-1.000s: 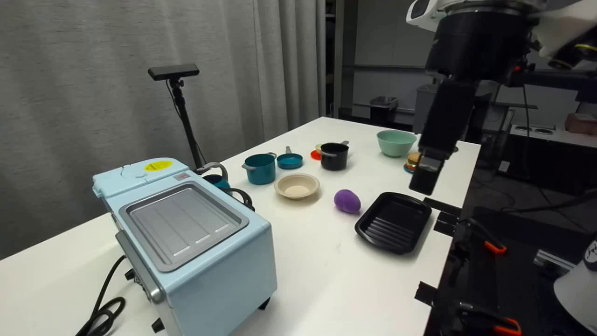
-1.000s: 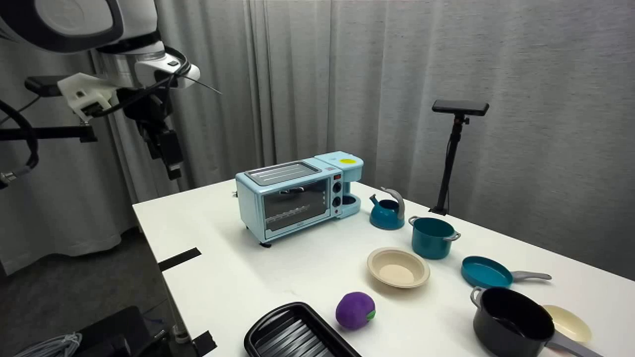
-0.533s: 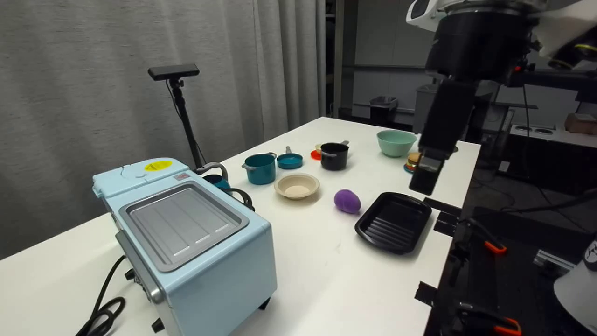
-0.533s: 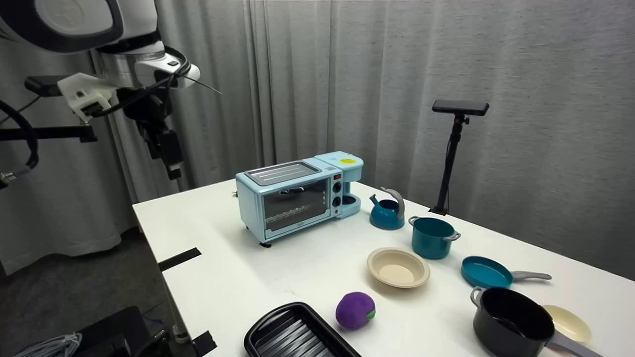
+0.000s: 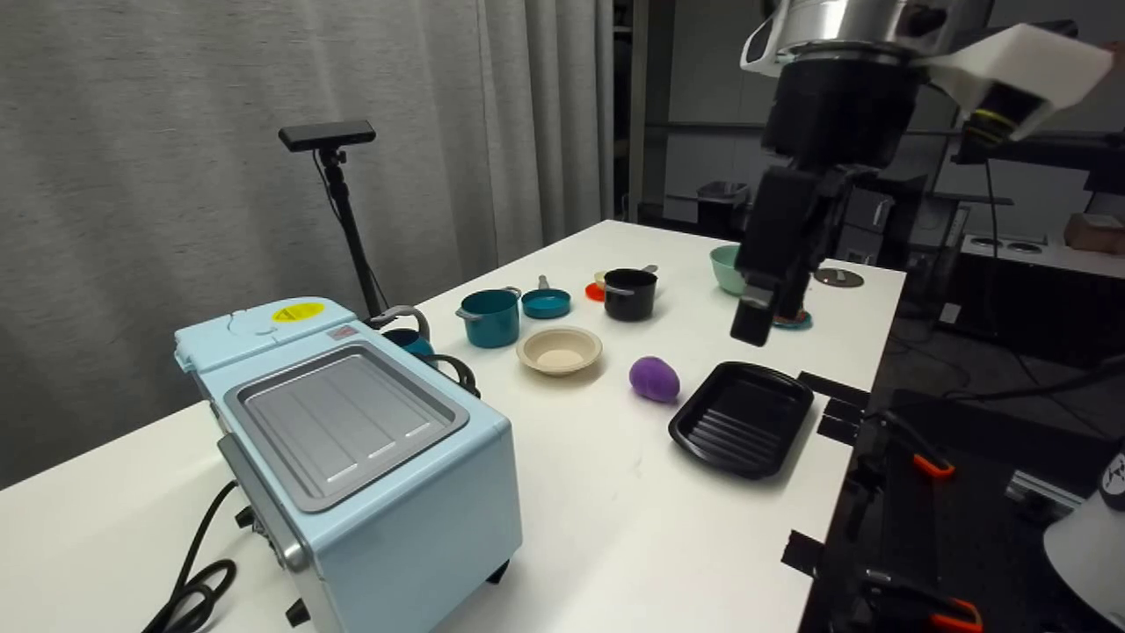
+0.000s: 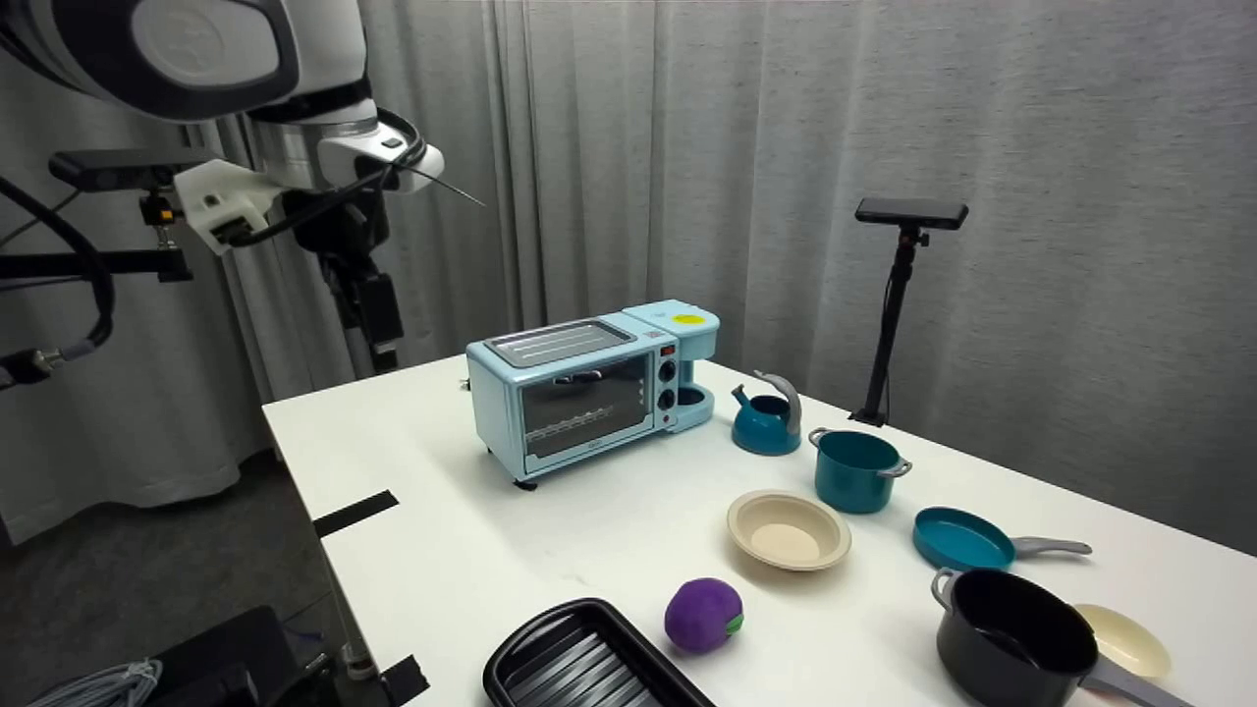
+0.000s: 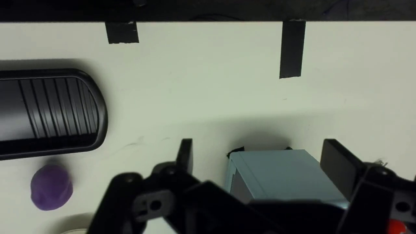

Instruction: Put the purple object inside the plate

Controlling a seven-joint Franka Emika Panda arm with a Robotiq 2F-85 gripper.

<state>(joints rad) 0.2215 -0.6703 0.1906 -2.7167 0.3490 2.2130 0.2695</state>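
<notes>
The purple object is a rounded, egg-like toy with a green tip, lying on the white table; it also shows in an exterior view and at the left of the wrist view. The plate is a shallow round cream dish near it, seen also in an exterior view. Only a sliver of the plate's rim shows at the bottom of the wrist view. My gripper is open and empty, high above the table's edge; it shows in both exterior views, apart from the purple object.
A black ridged tray lies beside the purple object. A light blue toaster oven stands at the table's end. A teal pot, a teal pan, a black pot and a blue kettle stand around the plate.
My gripper was still between the earlier frames. It has now moved leftward in one exterior view and rightward and slightly down in another. The purple object and plate have not moved.
</notes>
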